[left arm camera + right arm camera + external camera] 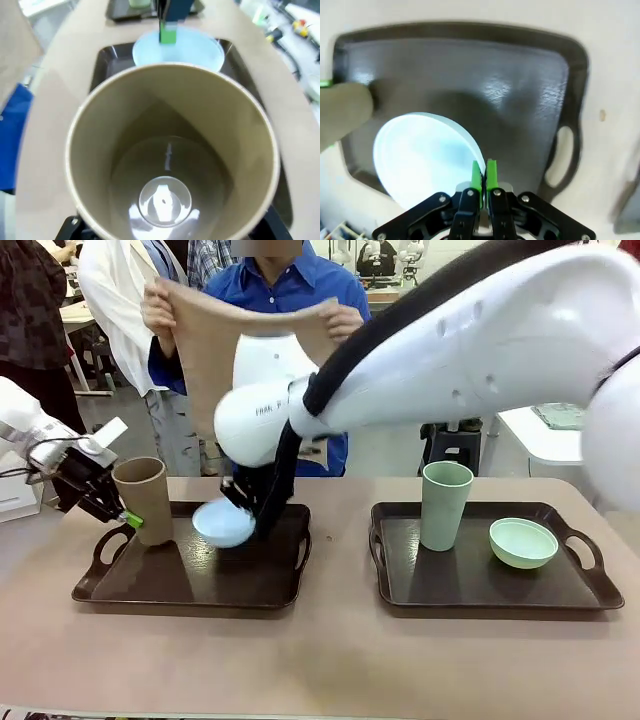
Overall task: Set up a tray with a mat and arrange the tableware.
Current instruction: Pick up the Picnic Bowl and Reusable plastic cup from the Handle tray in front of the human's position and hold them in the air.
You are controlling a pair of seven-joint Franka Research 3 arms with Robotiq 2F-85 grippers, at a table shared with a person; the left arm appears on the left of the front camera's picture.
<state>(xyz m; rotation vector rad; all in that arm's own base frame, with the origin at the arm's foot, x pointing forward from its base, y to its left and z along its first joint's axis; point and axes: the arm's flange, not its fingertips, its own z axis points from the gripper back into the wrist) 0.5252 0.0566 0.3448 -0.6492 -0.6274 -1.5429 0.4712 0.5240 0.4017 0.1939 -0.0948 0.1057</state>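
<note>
My left gripper (118, 512) is shut on the tan cup (143, 498), which leans slightly at the left end of the left tray (190, 585). The left wrist view looks straight down into this cup (170, 150). My right arm reaches across, and its gripper (240, 502) is shut on the rim of the light blue bowl (223, 523), which is tilted over that tray. In the right wrist view the green pads (484, 175) pinch the bowl's (425, 155) edge above the tray (520, 75). A person at the far side holds a tan mat (215, 350) up in both hands.
The right tray (600, 590) carries the pale green cup (445, 505) and the pale green bowl (523, 542). My right arm's big white links hang across the table's middle. Bare tabletop lies in front of both trays.
</note>
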